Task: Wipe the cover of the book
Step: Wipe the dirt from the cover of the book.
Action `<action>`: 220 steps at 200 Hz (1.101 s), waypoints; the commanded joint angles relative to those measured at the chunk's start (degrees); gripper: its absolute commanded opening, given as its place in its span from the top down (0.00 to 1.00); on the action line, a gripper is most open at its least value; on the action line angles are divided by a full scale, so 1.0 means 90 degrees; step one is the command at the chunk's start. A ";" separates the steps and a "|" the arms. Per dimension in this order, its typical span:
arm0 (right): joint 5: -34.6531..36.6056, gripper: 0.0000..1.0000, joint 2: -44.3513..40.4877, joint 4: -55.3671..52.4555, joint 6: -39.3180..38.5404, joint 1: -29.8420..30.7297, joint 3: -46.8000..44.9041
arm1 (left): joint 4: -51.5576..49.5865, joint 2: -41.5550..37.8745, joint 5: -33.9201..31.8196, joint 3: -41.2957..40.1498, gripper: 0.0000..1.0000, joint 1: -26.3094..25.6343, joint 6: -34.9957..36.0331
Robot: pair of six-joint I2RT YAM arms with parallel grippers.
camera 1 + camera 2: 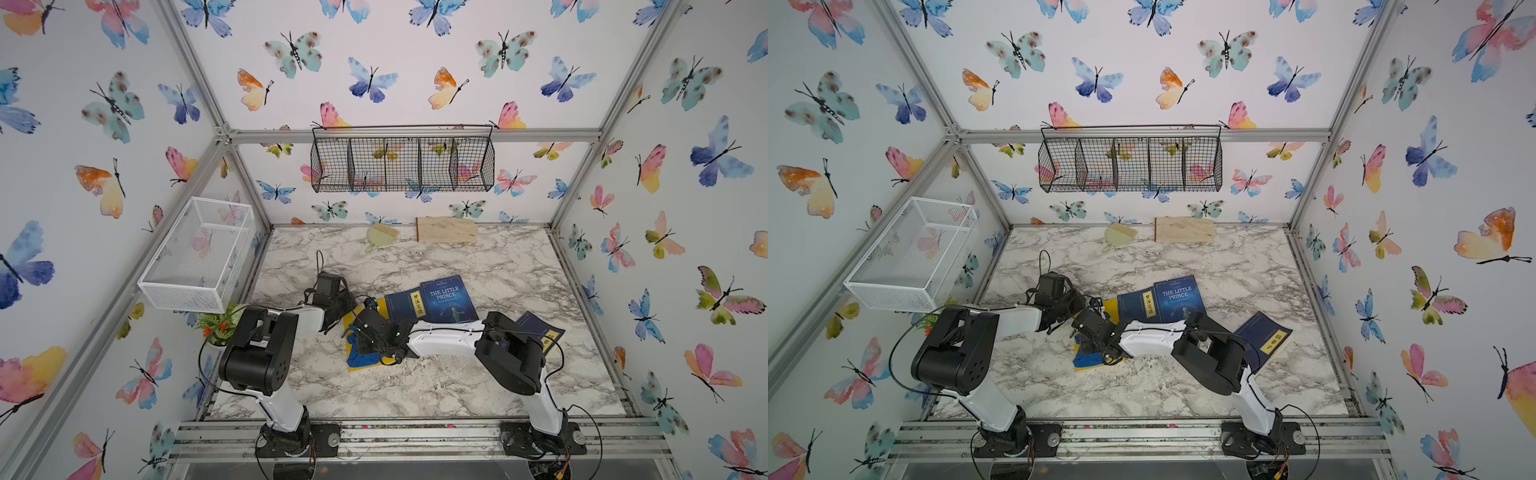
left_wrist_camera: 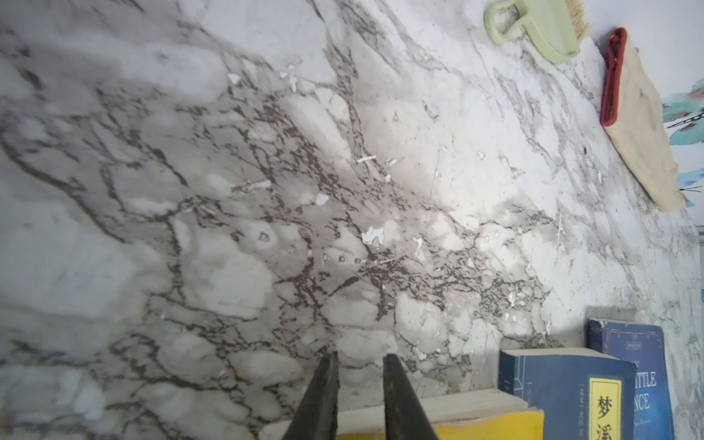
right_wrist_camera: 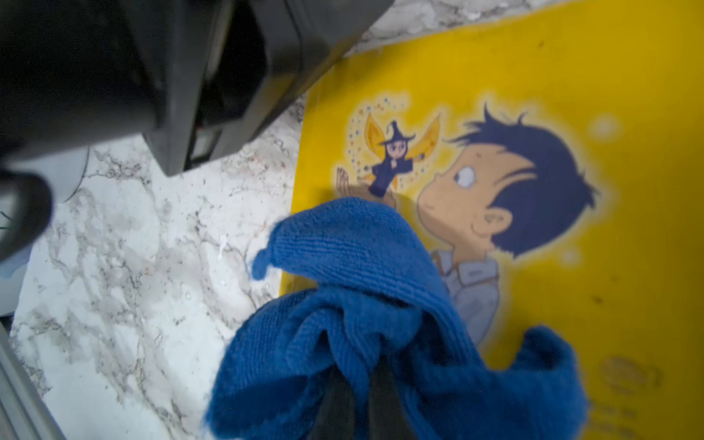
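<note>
right wrist view: the right gripper (image 3: 360, 384) is clamped on a bunched royal-blue microfibre cloth (image 3: 362, 274), whose ribbed, looped pile folds over the dark fingers and buries their tips. the cloth rests on the glossy yellow paperback book (image 3: 628, 190) — its cover carries a cartoon of a dark-haired boy and a small winged witch — and one corner overhangs the book's edge above the white, grey-veined marble-look tabletop (image 3: 133, 285). left wrist view: the left gripper (image 2: 360, 362) has its two tapered black fingers (image 2: 324, 392) slightly parted, with nothing pinched between the tips, over the same book's cream page block. just beside that book lie a dark blue book with a yellow label (image 2: 564, 384) and, next to it in a top view, a dark blue book titled "the little prince" (image 1: 449, 299). well apart, by the back wall, sit a pale green plastic hand brush (image 2: 541, 30) and a flat beige cloth with a red hem (image 2: 640, 125).
</note>
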 commanded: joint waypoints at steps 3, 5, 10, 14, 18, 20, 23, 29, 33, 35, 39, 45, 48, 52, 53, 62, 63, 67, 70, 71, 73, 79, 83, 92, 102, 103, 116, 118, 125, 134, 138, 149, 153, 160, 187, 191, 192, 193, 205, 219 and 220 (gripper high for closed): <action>-0.0473 0.99 0.0645 -0.1578 0.0355 0.0467 -0.0561 | -0.0665 0.0145 0.0078 -0.0160 0.76 -0.0019 -0.0015; -0.0468 0.99 0.0654 -0.1597 0.0355 0.0474 -0.0530 | -0.0666 0.0146 0.0085 -0.0160 0.76 -0.0014 -0.0015; -0.0440 0.99 0.0696 -0.1650 0.0341 0.0495 -0.0448 | -0.0665 0.0146 0.0079 -0.0159 0.76 -0.0019 -0.0010; -0.0416 0.99 0.0729 -0.1696 0.0331 0.0505 -0.0384 | -0.0664 0.0155 0.0084 -0.0159 0.76 -0.0019 -0.0011; -0.0395 0.99 0.0758 -0.1746 0.0319 0.0503 -0.0319 | -0.0663 0.0156 0.0087 -0.0167 0.76 -0.0019 -0.0010; -0.0383 0.99 0.0770 -0.1771 0.0315 0.0505 -0.0294 | -0.0663 0.0156 0.0088 -0.0169 0.76 -0.0019 -0.0007; -0.0362 0.99 0.0785 -0.1802 0.0308 0.0505 -0.0255 | -0.0663 0.0156 0.0085 -0.0169 0.76 -0.0019 -0.0006; -0.0310 0.99 0.0806 -0.1850 0.0288 0.0500 -0.0201 | -0.0668 0.0151 0.0087 -0.0169 0.76 -0.0018 -0.0009; -0.0303 0.99 0.0807 -0.1867 0.0287 0.0505 -0.0177 | -0.0666 0.0154 0.0085 -0.0169 0.76 -0.0019 -0.0010; -0.0299 0.99 0.0807 -0.1869 0.0287 0.0505 -0.0176 | -0.0663 0.0156 0.0072 -0.0162 0.76 -0.0019 -0.0012; -0.0271 0.99 0.0807 -0.1883 0.0287 0.0500 -0.0175 | -0.0663 0.0156 0.0070 -0.0163 0.76 -0.0019 -0.0009; -0.0210 0.99 0.0789 -0.1915 0.0296 0.0496 -0.0189 | -0.0663 0.0155 0.0070 -0.0169 0.76 -0.0020 -0.0004; -0.0167 0.99 0.0774 -0.1948 0.0297 0.0491 -0.0194 | -0.0663 0.0156 0.0060 -0.0169 0.76 -0.0021 -0.0005; -0.0110 0.99 0.0756 -0.1995 0.0297 0.0486 -0.0216 | -0.0668 0.0156 0.0065 -0.0169 0.76 -0.0019 -0.0011; -0.0092 0.99 0.0752 -0.2006 0.0297 0.0486 -0.0220 | -0.0670 0.0156 0.0067 -0.0169 0.76 -0.0019 -0.0008; 0.0048 0.99 0.0707 -0.2126 0.0297 0.0460 -0.0297 | -0.0670 0.0165 0.0064 -0.0169 0.76 -0.0019 -0.0015; 0.0056 0.99 0.0698 -0.2140 0.0297 0.0453 -0.0309 | -0.0667 0.0165 0.0061 -0.0169 0.76 -0.0019 -0.0015; 0.0104 0.99 0.0669 -0.2184 0.0306 0.0426 -0.0367 | -0.0664 0.0158 0.0068 -0.0160 0.76 -0.0017 -0.0007; 0.0127 0.99 0.0645 -0.2208 0.0314 0.0406 -0.0420 | -0.0663 0.0168 0.0066 -0.0164 0.76 -0.0019 -0.0006; 0.0140 0.99 0.0633 -0.2210 0.0315 0.0402 -0.0429 | -0.0663 0.0172 0.0062 -0.0162 0.76 -0.0019 -0.0006; 0.0154 0.99 0.0609 -0.2226 0.0321 0.0392 -0.0488 | -0.0663 0.0167 0.0064 -0.0160 0.76 -0.0019 -0.0006; 0.0187 0.99 0.0528 -0.2229 0.0334 0.0330 -0.0647 | -0.0663 0.0174 0.0068 -0.0160 0.76 -0.0019 -0.0005; 0.0204 0.99 0.0468 -0.2217 0.0349 0.0292 -0.0768 | -0.0665 0.0175 0.0068 -0.0147 0.76 -0.0018 -0.0004; 0.0229 0.99 0.0322 -0.2170 0.0379 0.0193 -0.1044 | -0.0674 0.0185 0.0070 -0.0150 0.76 -0.0018 0.0000; 0.0230 0.99 0.0167 -0.2111 0.0413 0.0076 -0.1306 | -0.0663 0.0194 0.0075 -0.0152 0.76 -0.0019 0.0000; 0.0235 0.99 0.0155 -0.2103 0.0414 0.0066 -0.1331 | -0.0663 0.0194 0.0077 -0.0151 0.76 -0.0019 -0.0008; 0.0248 0.99 0.0000 -0.2038 0.0424 -0.0047 -0.1551 | -0.0663 0.0204 0.0069 -0.0150 0.76 -0.0020 -0.0013; 0.0249 0.99 -0.0015 -0.2037 0.0424 -0.0057 -0.1564 | -0.0663 0.0205 0.0061 -0.0150 0.76 -0.0019 -0.0015; 0.0273 0.99 -0.0050 -0.2050 0.0415 -0.0093 -0.1564 | -0.0662 0.0223 0.0065 -0.0133 0.76 -0.0019 -0.0008; 0.0297 0.99 -0.0044 -0.2072 0.0378 -0.0119 -0.1503 | -0.0668 0.0243 0.0071 -0.0122 0.76 -0.0019 -0.0011; 0.0293 0.99 -0.0019 -0.2080 0.0353 -0.0127 -0.1443 | -0.0671 0.0251 0.0085 -0.0121 0.76 -0.0019 -0.0006; 0.0265 0.99 0.0093 -0.2135 0.0276 -0.0148 -0.1200 | -0.0663 0.0254 0.0102 -0.0122 0.76 -0.0019 -0.0006; 0.0257 0.99 0.0150 -0.2170 0.0238 -0.0157 -0.1085 | -0.0660 0.0248 0.0105 -0.0130 0.76 -0.0019 -0.0007; 0.0258 0.99 0.0253 -0.2276 0.0189 -0.0159 -0.0840 | -0.0661 0.0240 0.0106 -0.0130 0.76 -0.0018 -0.0014; 0.0408 0.99 0.0516 -0.2550 -0.0054 -0.0207 -0.0012 | -0.0657 0.0191 0.0098 -0.0152 0.76 -0.0017 -0.0011; 0.0431 0.99 0.0545 -0.2576 -0.0094 -0.0203 0.0077 | -0.0662 0.0186 0.0089 -0.0155 0.76 -0.0019 -0.0007; 0.0438 0.99 0.0554 -0.2580 -0.0104 -0.0200 0.0098 | -0.0663 0.0185 0.0084 -0.0152 0.76 -0.0019 -0.0006; 0.0441 0.99 0.0568 -0.2576 -0.0113 -0.0199 0.0118 | -0.0658 0.0180 0.0081 -0.0151 0.76 -0.0019 -0.0006; 0.0469 0.99 0.0712 -0.2641 -0.0217 -0.0491 0.0352 | -0.0658 0.0166 0.0097 -0.0162 0.76 -0.0019 -0.0010; 0.0385 0.99 0.0971 -0.2646 -0.0368 -0.0790 0.0570 | -0.0652 0.0155 0.0110 -0.0163 0.76 -0.0019 -0.0006; 0.0376 0.99 0.0996 -0.2644 -0.0382 -0.0816 0.0588 | -0.0652 0.0155 0.0114 -0.0166 0.76 -0.0019 -0.0006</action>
